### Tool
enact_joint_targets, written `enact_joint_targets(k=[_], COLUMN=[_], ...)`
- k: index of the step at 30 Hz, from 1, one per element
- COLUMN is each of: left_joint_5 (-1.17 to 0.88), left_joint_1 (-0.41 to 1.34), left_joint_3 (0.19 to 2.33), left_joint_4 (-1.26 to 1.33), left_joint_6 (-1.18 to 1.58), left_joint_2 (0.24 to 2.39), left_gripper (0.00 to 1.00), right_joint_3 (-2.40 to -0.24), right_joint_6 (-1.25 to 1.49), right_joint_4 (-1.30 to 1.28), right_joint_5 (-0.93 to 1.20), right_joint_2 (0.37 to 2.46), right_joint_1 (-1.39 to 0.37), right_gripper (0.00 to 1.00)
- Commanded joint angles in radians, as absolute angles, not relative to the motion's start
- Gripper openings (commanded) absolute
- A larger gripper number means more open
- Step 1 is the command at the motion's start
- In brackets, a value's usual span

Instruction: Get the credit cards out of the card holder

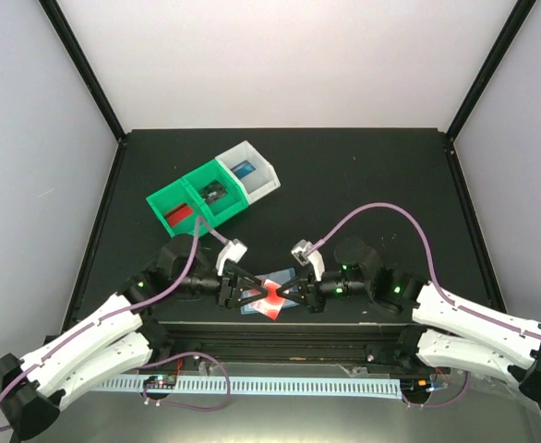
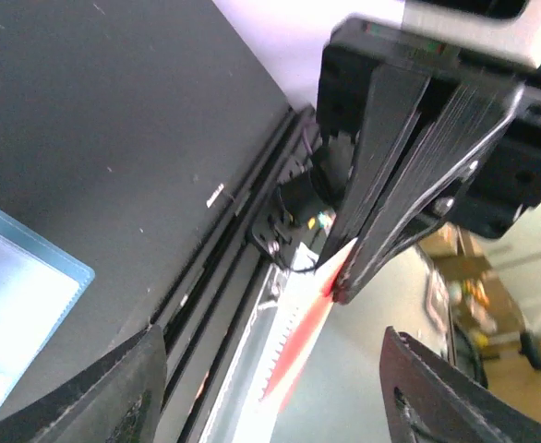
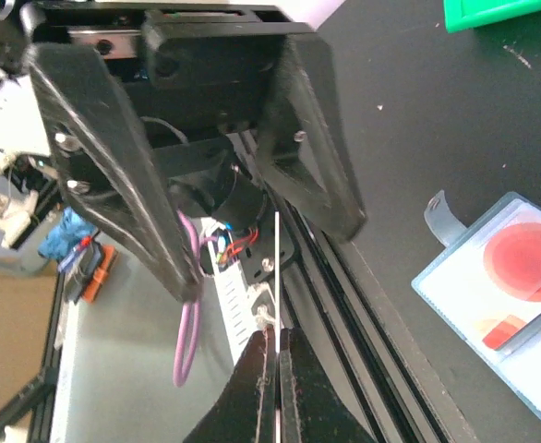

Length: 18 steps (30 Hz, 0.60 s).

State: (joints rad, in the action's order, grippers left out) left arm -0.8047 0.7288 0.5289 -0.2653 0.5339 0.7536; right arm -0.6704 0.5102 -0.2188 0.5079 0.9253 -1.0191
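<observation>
Two grippers show, the left gripper point(image 2: 270, 401) and the right gripper point(image 3: 276, 362), along with one card holder point(image 3: 540, 389). Three bins stand together: two green bins point(image 1: 184, 181) and one white bin point(image 1: 263, 187). Cards number five: one pinched red card point(image 2: 307, 328), one round-marked card point(image 3: 522, 263) in the holder, and in the bins one binned red card point(image 1: 176, 215), one dark card point(image 1: 213, 192) and one blue card point(image 1: 244, 170).

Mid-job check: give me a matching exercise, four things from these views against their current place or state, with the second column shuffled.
Things:
1. left gripper
2. right gripper
3. card holder
4. white bin

States:
a. flat on the table, with a round-marked card inside
b. at the far side, next to the green bins
c. open, fingers apart
d. shut on a red card

Pairs: 1-c, 2-d, 3-a, 4-b
</observation>
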Motion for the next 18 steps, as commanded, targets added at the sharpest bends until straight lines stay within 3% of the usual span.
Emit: enact_joint_targets(k=[1,10,18], left_joint_5=[-0.612,-0.362,-0.381], left_joint_1=[0.729,0.729,0.729], left_joint_3=[0.565,0.479,0.370], left_joint_4=[-0.252,-0.199,0.047], left_joint_6=[0.667,0.898,1.038], left_joint_2=[0.642,0.369,0.330], left_gripper=[0.67,0.71,0.59], right_joint_3=[-0.618,-0.553,-0.514], right_joint_6=[0.677,0.928,1.100], right_joint_4=[0.000,0.281,0.450], right_joint_5=[0.430,0.333,0.207], right_joint_2=[0.867,0.826,0.870], right_joint_1=[-1.012,-1.012,-1.012], right_gripper=[0.01,0.01,0.01])
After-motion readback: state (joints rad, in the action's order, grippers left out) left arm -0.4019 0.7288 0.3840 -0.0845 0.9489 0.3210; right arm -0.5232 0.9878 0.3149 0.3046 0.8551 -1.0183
